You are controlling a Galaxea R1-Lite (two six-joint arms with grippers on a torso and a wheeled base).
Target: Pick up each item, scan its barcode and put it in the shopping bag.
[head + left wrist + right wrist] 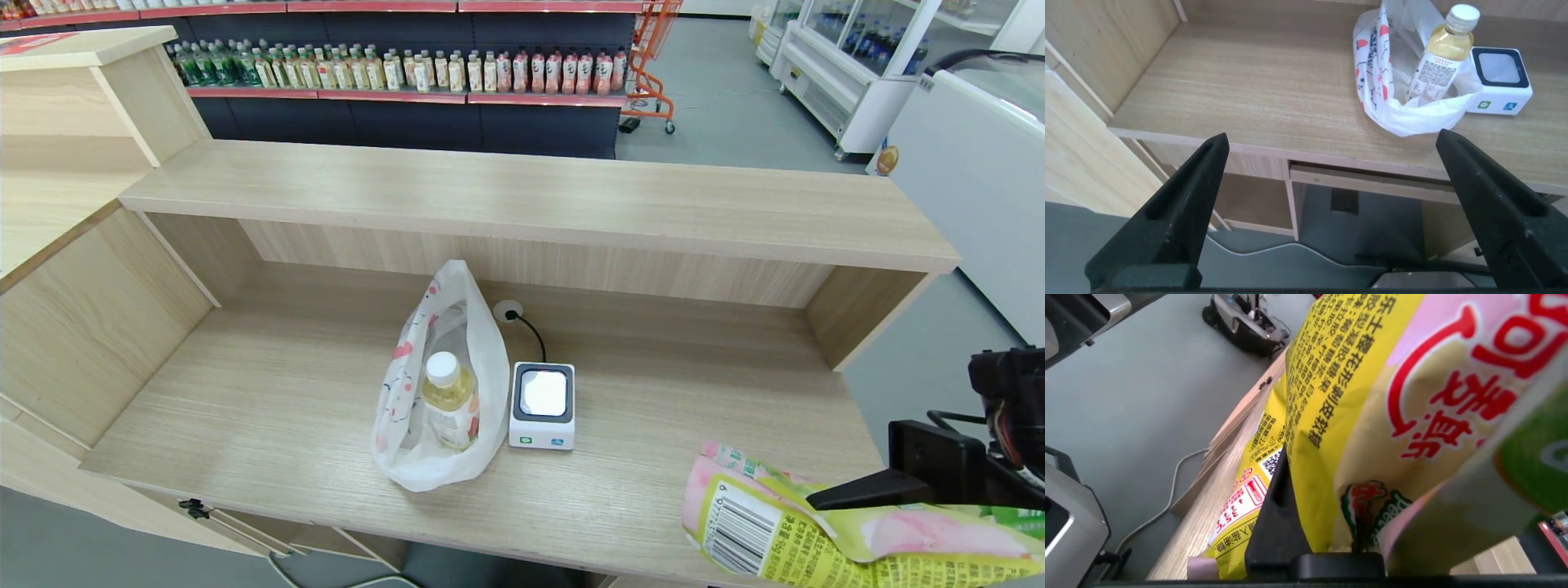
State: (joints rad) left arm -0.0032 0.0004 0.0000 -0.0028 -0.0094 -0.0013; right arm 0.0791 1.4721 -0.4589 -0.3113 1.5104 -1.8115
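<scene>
Your left gripper [1335, 196]: matte black, two broad flat tapering fingers [1180, 216]. Your right gripper [878, 492]: black too, coloured wires [1002, 425] at wrist.

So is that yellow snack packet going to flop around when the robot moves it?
Probably a bit. The snack packet looks like thin crinkly film, bent where the right gripper pinches it, so it's likely soft and light. Its shiny skin might be slippery, and its free end could droop over the counter.

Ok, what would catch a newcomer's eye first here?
The bright yellow-and-pink snack bag, barcode facing up, clamped in the right pincer over the near right edge of the counter. Next, mid-counter, the white shopping bag with a bottle standing inside, close beside the lit scanner.
</scene>
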